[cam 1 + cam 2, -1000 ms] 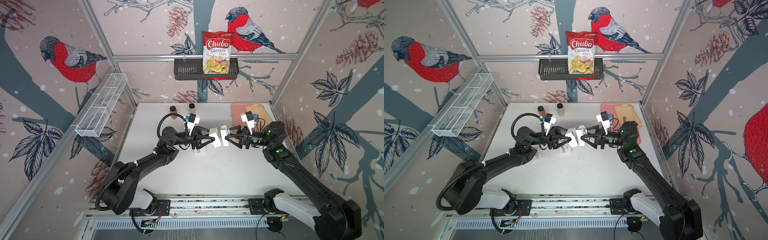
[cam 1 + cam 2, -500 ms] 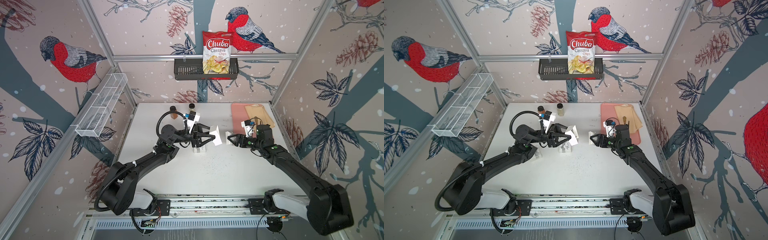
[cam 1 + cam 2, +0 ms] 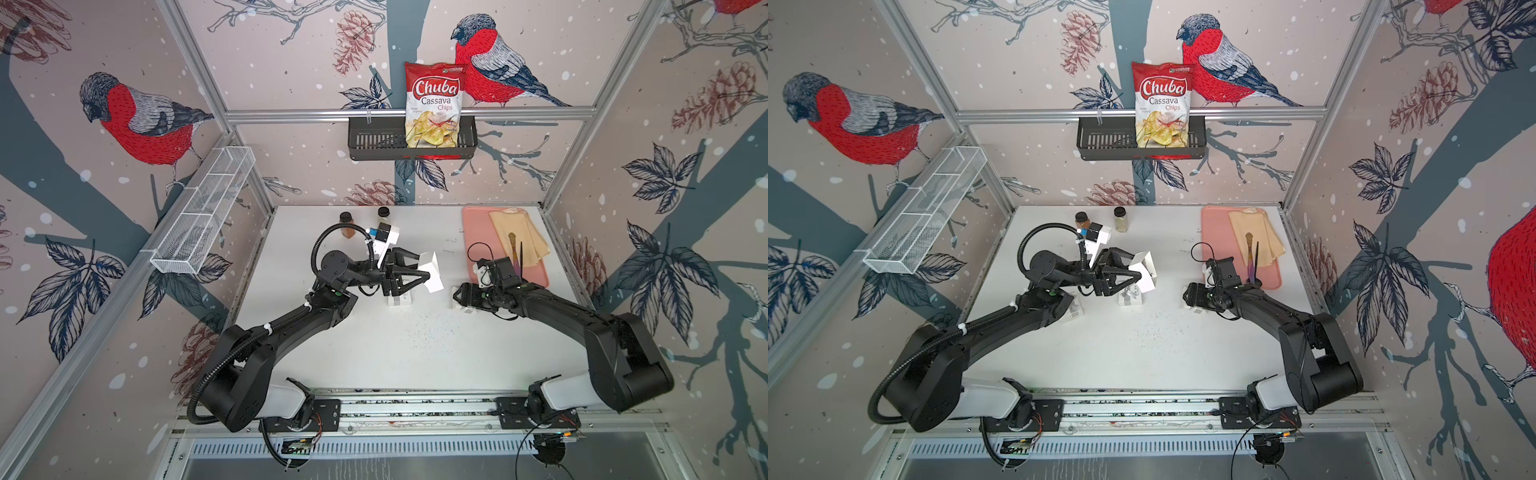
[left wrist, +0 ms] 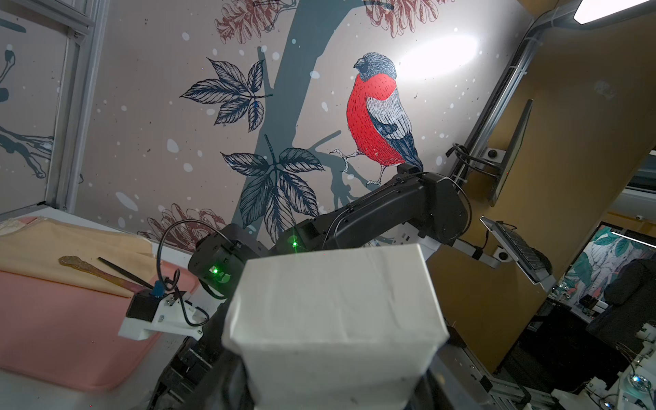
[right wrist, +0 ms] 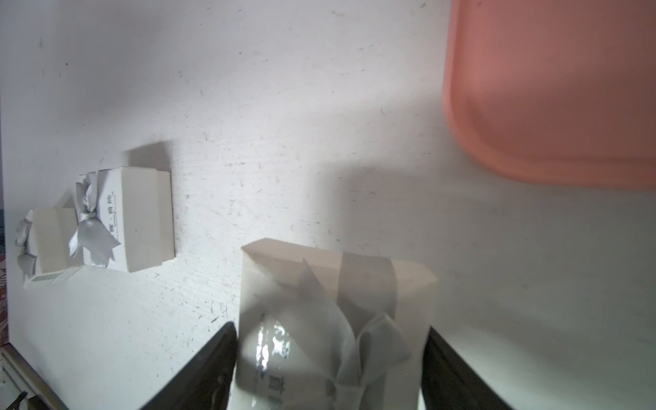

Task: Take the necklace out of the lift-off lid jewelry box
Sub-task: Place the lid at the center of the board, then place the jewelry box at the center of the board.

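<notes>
The necklace itself shows in no view. By judgement it lies inside the white box base (image 3: 432, 272), which hangs tilted above the table (image 3: 415, 353) at the centre of both top views. Which way the base's open side faces cannot be made out. The base looks roughly square, with no clear long axis.

The left gripper (image 3: 424, 266) reaches in from the left of the frame, and its jaws are clamped on the base. In the left wrist view the base (image 4: 333, 319) fills the lower centre, pinched between the dark jaws.

Directly beneath it, a spare ribboned box (image 3: 400, 298) sits on the table.

To the right in both top views, across a stretch of bare table, is the right gripper (image 3: 457, 297), low against the surface. In the right wrist view the lid (image 5: 337, 284), with its grey ribbon bow, rests on the table at the bottom centre. The right gripper (image 5: 328, 326) has one jaw along each side of the lid. Whether the jaws grip it or stand just clear of it cannot be told.

A pink tray (image 3: 476, 232) lies beyond, at the right edge of the table.

Judged from this, the right arm is the one free to fetch the necklace. The base lies to its left in the frame and higher than its jaws, so the reach must go leftward and upward to find the base's open side.
</notes>
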`<act>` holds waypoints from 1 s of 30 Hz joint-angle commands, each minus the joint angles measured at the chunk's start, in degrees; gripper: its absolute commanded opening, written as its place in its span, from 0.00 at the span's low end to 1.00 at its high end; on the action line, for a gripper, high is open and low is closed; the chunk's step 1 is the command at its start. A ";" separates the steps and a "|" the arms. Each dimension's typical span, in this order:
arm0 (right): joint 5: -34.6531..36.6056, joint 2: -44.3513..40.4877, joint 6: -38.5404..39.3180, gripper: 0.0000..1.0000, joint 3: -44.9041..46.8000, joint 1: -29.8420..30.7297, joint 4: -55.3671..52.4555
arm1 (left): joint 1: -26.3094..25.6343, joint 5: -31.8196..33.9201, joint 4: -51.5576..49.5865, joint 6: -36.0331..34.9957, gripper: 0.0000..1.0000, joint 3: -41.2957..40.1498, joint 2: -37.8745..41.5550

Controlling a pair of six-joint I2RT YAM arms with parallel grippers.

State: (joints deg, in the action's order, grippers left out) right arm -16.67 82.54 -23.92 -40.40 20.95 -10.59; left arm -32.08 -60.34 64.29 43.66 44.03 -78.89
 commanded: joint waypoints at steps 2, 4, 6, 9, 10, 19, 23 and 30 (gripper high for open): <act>1.98 -1.07 2.87 0.84 -2.32 0.00 -3.02 | 0.06 -1.35 4.30 0.30 0.60 -1.03 1.23; 1.81 -2.08 2.98 0.84 -3.37 0.00 -3.85 | 0.01 -1.36 4.44 -0.16 0.60 -1.69 1.87; 0.27 -3.55 3.44 0.82 -4.22 -0.01 -3.95 | 0.07 -1.50 3.97 -0.91 0.60 -2.06 2.50; -11.54 -9.98 4.92 0.75 -2.36 -0.32 3.99 | 0.08 -2.01 3.00 -2.34 0.60 -2.83 3.44; -16.46 -13.22 4.63 0.72 -1.62 -0.44 8.11 | 0.04 -2.50 3.08 -2.44 0.60 -2.97 3.60; -39.12 -24.94 3.26 0.50 -1.78 1.48 24.99 | 0.05 -5.22 1.65 -4.32 0.61 -3.52 6.33; -42.02 -25.34 4.61 0.38 -2.66 4.39 25.59 | 0.03 -5.33 -0.83 -6.15 0.61 -3.12 7.02; -43.16 -25.43 7.05 0.32 -4.74 8.88 26.04 | 0.01 -4.35 -2.41 -6.94 0.62 -3.35 7.73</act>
State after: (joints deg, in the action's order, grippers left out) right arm -57.87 56.97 -19.18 -44.07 28.64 13.47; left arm -32.08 -64.51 61.82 37.47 40.51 -71.42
